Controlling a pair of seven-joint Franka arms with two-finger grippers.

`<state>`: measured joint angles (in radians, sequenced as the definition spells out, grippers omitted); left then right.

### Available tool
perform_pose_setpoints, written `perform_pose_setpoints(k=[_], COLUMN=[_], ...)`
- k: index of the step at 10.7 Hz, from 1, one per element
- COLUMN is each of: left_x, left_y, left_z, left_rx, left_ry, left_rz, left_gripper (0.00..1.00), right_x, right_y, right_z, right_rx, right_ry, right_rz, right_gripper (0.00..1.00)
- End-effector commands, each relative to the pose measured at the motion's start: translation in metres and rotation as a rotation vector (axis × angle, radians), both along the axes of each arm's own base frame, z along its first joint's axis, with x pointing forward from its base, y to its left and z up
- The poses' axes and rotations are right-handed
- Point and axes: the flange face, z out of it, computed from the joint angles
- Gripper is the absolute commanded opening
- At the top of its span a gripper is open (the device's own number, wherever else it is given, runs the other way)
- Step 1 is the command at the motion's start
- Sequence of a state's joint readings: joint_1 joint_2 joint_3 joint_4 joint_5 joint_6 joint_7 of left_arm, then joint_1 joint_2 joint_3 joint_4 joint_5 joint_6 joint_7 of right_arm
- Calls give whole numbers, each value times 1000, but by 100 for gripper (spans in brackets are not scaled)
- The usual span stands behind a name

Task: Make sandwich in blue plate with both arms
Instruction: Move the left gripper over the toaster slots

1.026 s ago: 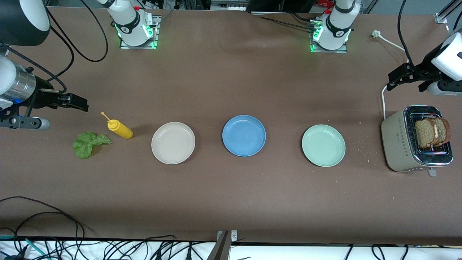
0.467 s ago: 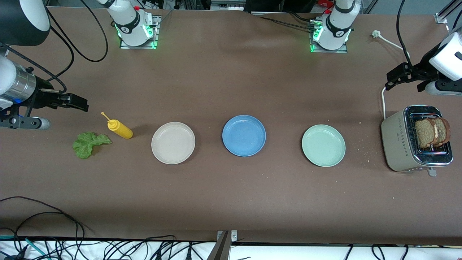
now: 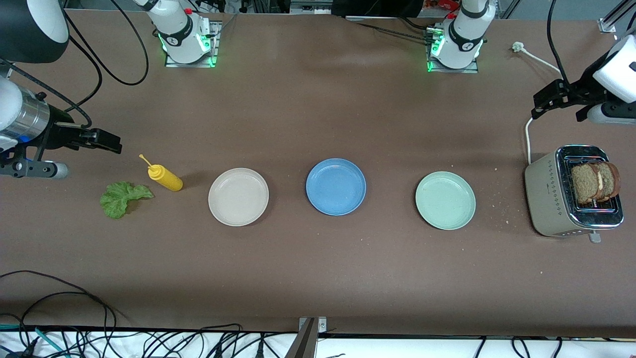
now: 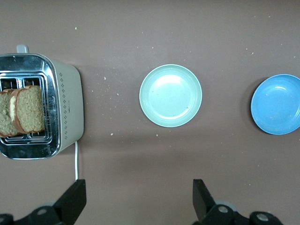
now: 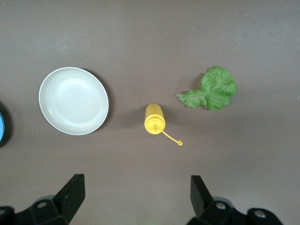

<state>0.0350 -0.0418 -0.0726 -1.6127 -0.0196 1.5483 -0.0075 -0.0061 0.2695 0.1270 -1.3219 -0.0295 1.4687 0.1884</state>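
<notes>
Blue plate [image 3: 336, 186] bare; 2 bread slices [image 3: 595, 182] in toaster [image 3: 546, 199].

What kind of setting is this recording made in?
Most likely a robotics lab bench staged as a kitchen counter: a brown table with arm bases bolted on, loose cables along its near edge, and props like a toaster holding bread slices and a blue plate.

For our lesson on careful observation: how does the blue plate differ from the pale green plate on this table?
Colour: the blue plate is mid-blue, the pale green plate a light mint. Place: the blue plate lies mid-table between the other two plates, while the pale green plate lies toward the left arm's end, beside the toaster. The pale green plate also lies slightly nearer the front camera. Shared: both are round, shallow, low-rimmed, similar in size and hold no food.
</notes>
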Motion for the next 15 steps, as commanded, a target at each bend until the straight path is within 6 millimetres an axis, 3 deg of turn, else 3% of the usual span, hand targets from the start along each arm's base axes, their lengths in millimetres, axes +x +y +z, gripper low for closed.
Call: perform_pose_setpoints(k=[1,15], left_x=[6,14], left_y=[-5,-16], left_z=[27,7], left_rx=[-18,-31], left_ry=[-42,8], left_rz=[-19,-33], left_gripper=[100,100], right_x=[-2,-2], right_y=[1,1], right_z=[2,2], right_rx=[13,13], right_ry=[-5,-5], right_rz=[6,6], right_gripper=[100,100])
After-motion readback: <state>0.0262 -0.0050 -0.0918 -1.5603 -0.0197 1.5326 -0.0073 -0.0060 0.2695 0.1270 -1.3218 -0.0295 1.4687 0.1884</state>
